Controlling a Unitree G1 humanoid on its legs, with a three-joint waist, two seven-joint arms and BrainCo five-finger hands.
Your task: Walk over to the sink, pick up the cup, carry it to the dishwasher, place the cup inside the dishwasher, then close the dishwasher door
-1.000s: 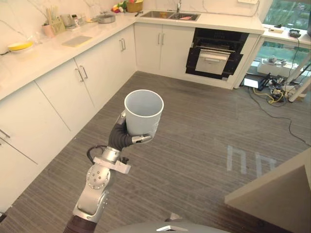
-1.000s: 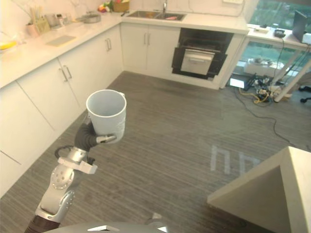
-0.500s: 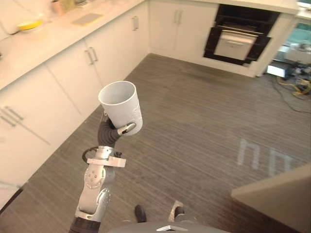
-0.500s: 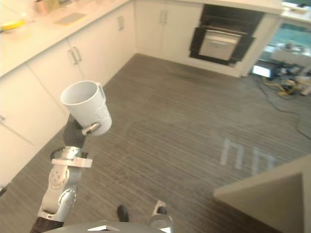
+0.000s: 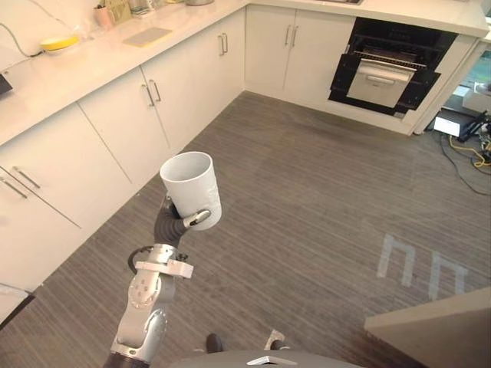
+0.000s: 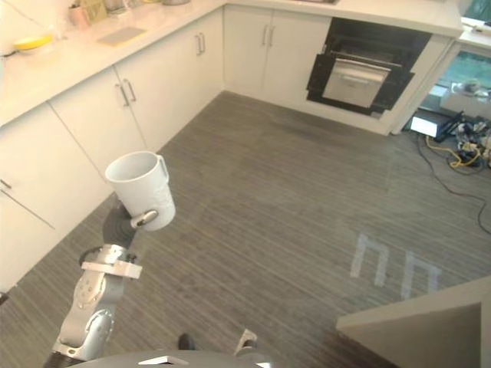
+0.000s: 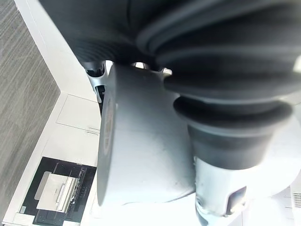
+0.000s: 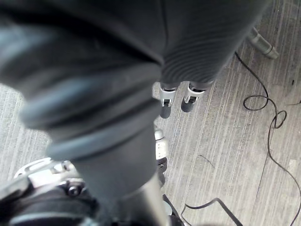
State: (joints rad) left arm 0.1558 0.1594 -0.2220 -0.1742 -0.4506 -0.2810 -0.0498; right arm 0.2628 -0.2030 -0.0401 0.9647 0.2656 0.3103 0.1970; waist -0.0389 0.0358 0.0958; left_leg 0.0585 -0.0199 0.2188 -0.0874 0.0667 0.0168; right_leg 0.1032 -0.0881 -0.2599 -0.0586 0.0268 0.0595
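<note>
Out over the grey striped floor [image 5: 307, 192], well short of the far cabinets, we see the left hand [image 5: 192, 221] raised in front of the robot with the white cup [image 5: 192, 188] in its grasp. Its thumb is curled across the near side of the cup low down, and the fingers wrap the wall behind, so the hand is closed round the cup's lower part. The cup stands mouth up, close to upright, and looks empty inside. From the right eye view we can make out its handle on the side turned away from the hand. In the left wrist view the cup's pale wall lies right against the dark ribbed cover.

Past the cup, at the far end of the room, the dishwasher [image 5: 387, 73] sits under the tabletop [image 5: 92, 57], between white cupboard fronts and the end panel. Its dark front is open and a pale panel and a rack show in the opening. Cup and dishwasher are well apart.

White cabinets [image 5: 115, 130] run along the robot's left. On the tabletop above them we see a yellow bowl [image 5: 60, 43] and, further along, a pale flat mat [image 5: 147, 35].

The right hand [image 8: 163, 96] shows in its own wrist view, hanging above the floor with nothing by it; we cannot tell how it is set.
</note>
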